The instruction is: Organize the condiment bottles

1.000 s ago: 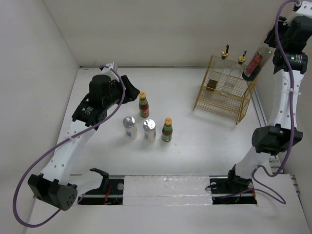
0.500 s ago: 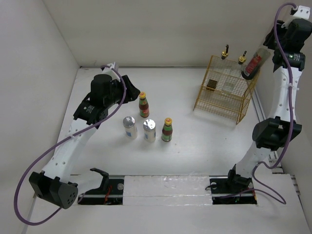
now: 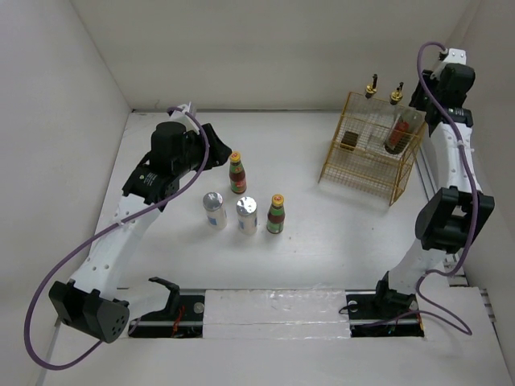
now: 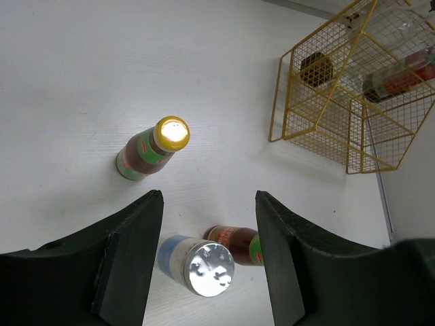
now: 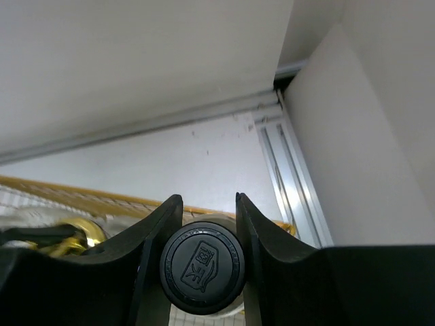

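My right gripper point(image 3: 412, 108) is shut on the black-knobbed jar point(image 3: 395, 133) and holds it tilted inside the yellow wire basket point(image 3: 364, 170), at its right side. In the right wrist view the fingers point(image 5: 158, 234) clamp the black knob point(image 5: 202, 266). Two glass bottles with gold pourers point(image 3: 372, 85) point(image 3: 396, 92) stand in the basket's back. My left gripper point(image 3: 215, 156) is open and empty, just left of one sauce bottle point(image 3: 236, 173). The other sauce bottle point(image 3: 276, 214) and two shakers point(image 3: 214, 210) point(image 3: 246, 215) stand in a row. The left wrist view shows a shaker point(image 4: 204, 266) between its open jaws point(image 4: 209, 258).
The basket stands at the back right, close to the right wall and a metal rail point(image 3: 425, 181). White walls close in the table at the left, back and right. The arm bases sit on a rail point(image 3: 273, 310) at the near edge.
My right arm has swung left and down, bringing the jar from above the basket's right rim into the basket. My left arm has hardly moved.
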Controlling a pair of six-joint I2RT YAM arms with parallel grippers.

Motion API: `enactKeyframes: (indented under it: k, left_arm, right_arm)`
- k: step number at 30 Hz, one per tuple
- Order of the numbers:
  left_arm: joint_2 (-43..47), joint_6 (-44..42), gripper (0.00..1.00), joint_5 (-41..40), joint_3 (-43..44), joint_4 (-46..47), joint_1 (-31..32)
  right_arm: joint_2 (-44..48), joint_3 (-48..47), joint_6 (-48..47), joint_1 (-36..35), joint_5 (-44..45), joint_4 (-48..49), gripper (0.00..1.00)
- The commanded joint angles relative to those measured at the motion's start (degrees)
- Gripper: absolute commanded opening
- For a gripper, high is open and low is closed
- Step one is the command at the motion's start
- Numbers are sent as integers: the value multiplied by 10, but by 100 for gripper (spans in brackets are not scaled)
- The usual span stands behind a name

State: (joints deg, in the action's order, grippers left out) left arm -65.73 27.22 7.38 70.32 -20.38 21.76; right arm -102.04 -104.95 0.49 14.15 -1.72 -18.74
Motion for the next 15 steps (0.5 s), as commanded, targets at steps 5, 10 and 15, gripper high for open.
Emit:
enactKeyframes:
  k: [5, 10, 15]
  left_arm:
    - [-2, -4, 52, -3, 19, 20, 1]
    - [-2, -4, 52, 3, 19, 20, 1]
    - [-2, -4, 52, 3, 19, 20, 1]
  right_arm:
    - [42, 54, 0, -9, 7, 93, 13]
    - [42, 88, 0, -14, 18, 93, 24]
    - [49, 95, 6, -14, 29, 93, 50]
